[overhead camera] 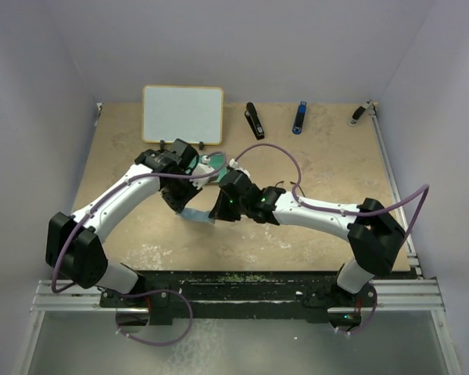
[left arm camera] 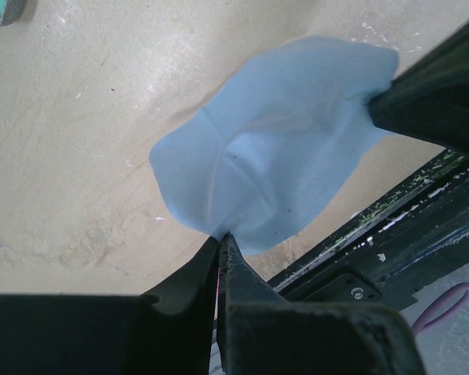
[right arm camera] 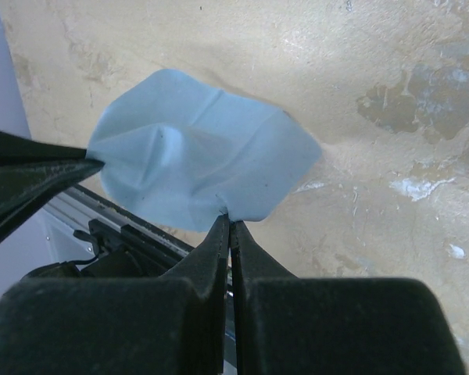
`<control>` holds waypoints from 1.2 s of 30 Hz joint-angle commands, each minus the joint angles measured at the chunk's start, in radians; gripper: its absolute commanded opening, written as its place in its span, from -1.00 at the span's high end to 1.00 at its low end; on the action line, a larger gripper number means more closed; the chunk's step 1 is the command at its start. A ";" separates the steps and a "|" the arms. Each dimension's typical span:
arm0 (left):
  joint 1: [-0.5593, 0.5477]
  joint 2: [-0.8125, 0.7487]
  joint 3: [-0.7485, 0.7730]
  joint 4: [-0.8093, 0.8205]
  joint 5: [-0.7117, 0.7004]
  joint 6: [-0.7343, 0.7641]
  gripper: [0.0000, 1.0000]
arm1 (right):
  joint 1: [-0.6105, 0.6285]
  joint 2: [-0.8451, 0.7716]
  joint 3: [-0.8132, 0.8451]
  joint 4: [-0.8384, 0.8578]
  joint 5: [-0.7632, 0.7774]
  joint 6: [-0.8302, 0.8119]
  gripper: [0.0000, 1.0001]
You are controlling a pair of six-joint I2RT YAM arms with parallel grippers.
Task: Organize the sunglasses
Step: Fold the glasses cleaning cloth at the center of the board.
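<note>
The sunglasses are hard to find: a small green round bit (overhead camera: 214, 161) just past the arms, on the far side, may be one lens, I cannot tell. Nearer, the left hand (left arm camera: 220, 238) and the right hand (right arm camera: 229, 223) each pinch an edge of the light-blue cloth (left arm camera: 281, 156) above the table (left arm camera: 78, 117). Putting the sunglasses away looks not yet done.

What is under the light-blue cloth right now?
The light-blue cloth hangs pinched between left gripper and right gripper; tan table shows around it. The patch directly beneath is covered.
</note>
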 commanded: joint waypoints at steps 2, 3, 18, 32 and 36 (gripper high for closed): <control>0.041 0.057 0.026 0.035 -0.013 0.012 0.92 | -0.001 0.003 0.023 0.001 -0.014 -0.001 1.00; 0.044 0.065 0.028 0.040 -0.009 0.013 0.92 | -0.004 0.012 0.032 0.000 -0.014 -0.005 1.00; 0.057 0.223 0.139 0.107 -0.026 0.020 0.92 | -0.097 0.101 0.106 0.033 -0.054 -0.066 1.00; 0.072 0.373 0.233 0.169 -0.112 0.042 0.92 | -0.167 0.224 0.169 0.049 -0.122 -0.124 1.00; 0.077 0.394 0.250 0.175 -0.127 0.043 0.92 | -0.186 0.240 0.146 0.067 -0.129 -0.129 1.00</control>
